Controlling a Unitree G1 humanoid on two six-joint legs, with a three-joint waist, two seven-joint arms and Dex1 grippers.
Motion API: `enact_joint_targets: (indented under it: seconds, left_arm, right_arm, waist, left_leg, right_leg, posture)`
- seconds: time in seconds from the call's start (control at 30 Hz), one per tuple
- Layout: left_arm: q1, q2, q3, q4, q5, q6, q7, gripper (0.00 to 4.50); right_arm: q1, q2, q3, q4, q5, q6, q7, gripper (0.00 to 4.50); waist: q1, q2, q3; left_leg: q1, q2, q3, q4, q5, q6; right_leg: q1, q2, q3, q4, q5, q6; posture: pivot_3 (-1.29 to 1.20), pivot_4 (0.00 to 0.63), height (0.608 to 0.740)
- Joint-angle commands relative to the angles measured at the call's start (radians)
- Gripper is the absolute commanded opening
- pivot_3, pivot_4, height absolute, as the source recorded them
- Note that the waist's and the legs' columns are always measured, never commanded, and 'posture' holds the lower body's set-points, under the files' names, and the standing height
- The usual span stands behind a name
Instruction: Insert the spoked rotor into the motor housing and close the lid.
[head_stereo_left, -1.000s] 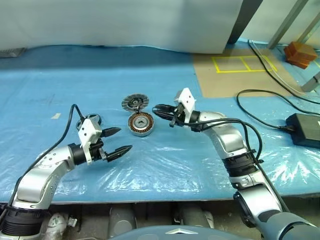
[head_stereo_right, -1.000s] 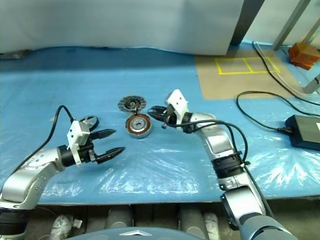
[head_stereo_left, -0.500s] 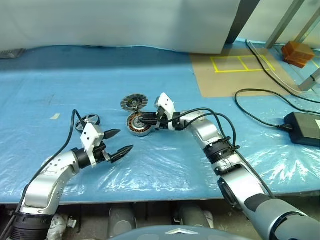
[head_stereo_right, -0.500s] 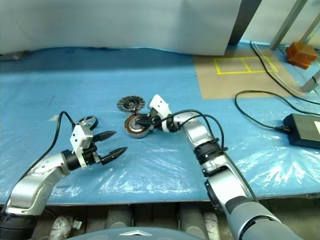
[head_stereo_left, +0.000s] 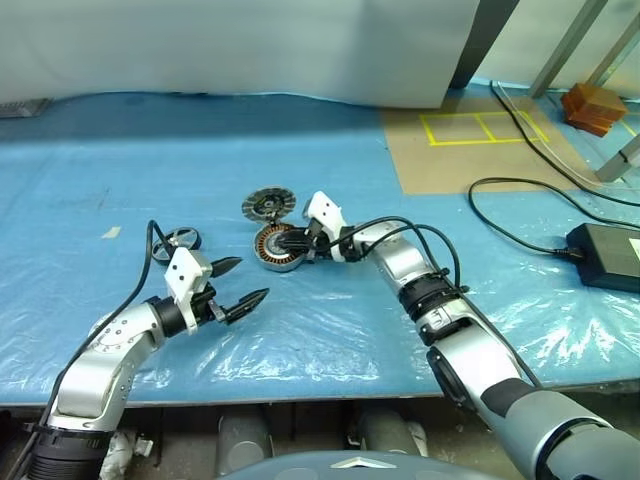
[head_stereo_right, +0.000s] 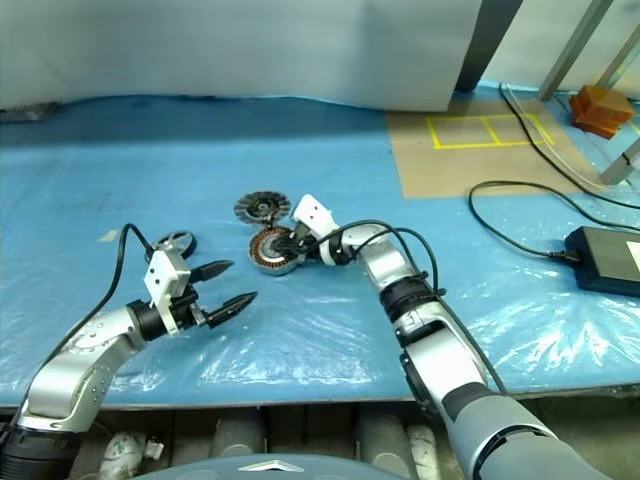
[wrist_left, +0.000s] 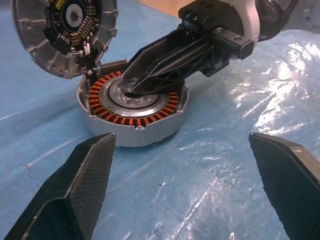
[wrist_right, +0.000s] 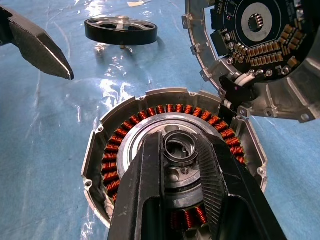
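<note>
Round silver motor housing (head_stereo_left: 281, 247) with copper coil ring on crinkled blue plastic sheet (head_stereo_left: 330, 340), right claw (wrist_right: 181, 150) nearly closed around a small ring over its metal hub, ribbed lid (head_stereo_left: 269, 205) at 12 o'clock, black spoked rotor (head_stereo_left: 182, 239) at 9 o'clock, left claw (head_stereo_left: 243, 283) spread wide, released

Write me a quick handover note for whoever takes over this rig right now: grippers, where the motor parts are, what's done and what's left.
Left gripper: open, empty, hovering over the blue sheet, apart from the parts.
Right gripper: fingers nearly shut around the small ring on the hub of the motor housing.
Spoked rotor: lying on the sheet, off to the robot's left of the housing, untouched.
Lid: open, beside the housing on its far side.
Done: nothing inserted yet.
Left: put the rotor in, close the lid.
</note>
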Motion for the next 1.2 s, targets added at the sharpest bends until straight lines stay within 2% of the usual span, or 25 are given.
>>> enact_joint_targets:
  seconds: [0.03, 0.57, 0.97, 1.2]
  left_arm:
    - [-0.003, -0.002, 0.001, -0.017, 0.003, -0.021, 0.001, 4.5]
    - [0.009, -0.013, -0.001, -0.002, 0.023, -0.031, 0.006, 4.5]
    - [0.011, -0.016, -0.004, 0.019, 0.037, -0.052, 0.002, 4.5]
    - [0.003, -0.017, -0.004, 0.027, 0.04, -0.058, 0.0, 4.5]
  right_arm:
    - [-0.004, 0.008, -0.007, -0.017, -0.003, -0.006, 0.013, 0.56]
    - [-0.016, 0.029, 0.001, 0.031, -0.049, -0.046, -0.009, 0.56]
    - [-0.013, 0.004, 0.003, 0.048, -0.072, -0.06, 0.021, 0.56]
    - [-0.008, 0.004, 0.005, 0.042, -0.082, -0.075, 0.023, 2.9]
  waist:
    - [0.0, 0.0, 0.0]
    - [-0.001, 0.0, 0.0]
    - [0.001, 0.0, 0.0]
    - [0.001, 0.0, 0.0]
  left_leg:
    - [0.0, 0.0, 0.0, 0.0, 0.0, 0.0]
    - [0.0, 0.0, 0.0, 0.001, 0.0, 0.0]
    - [0.0, 0.0, 0.0, 0.004, 0.0, 0.001]
    - [0.001, 0.0, 0.0, 0.006, 0.001, 0.001]
  right_leg:
    - [0.0, 0.0, 0.0, 0.0, 0.0, 0.0]
    - [0.0, 0.0, 0.0, 0.001, 0.0, 0.0]
    - [0.0, -0.001, 0.0, 0.003, -0.001, -0.003]
    - [0.0, -0.002, 0.0, 0.007, -0.002, -0.005]
  posture:
    - [0.0, 0.15, 0.74]
    - [0.0, 0.15, 0.74]
    - [0.0, 0.15, 0.74]
    - [0.0, 0.15, 0.74]
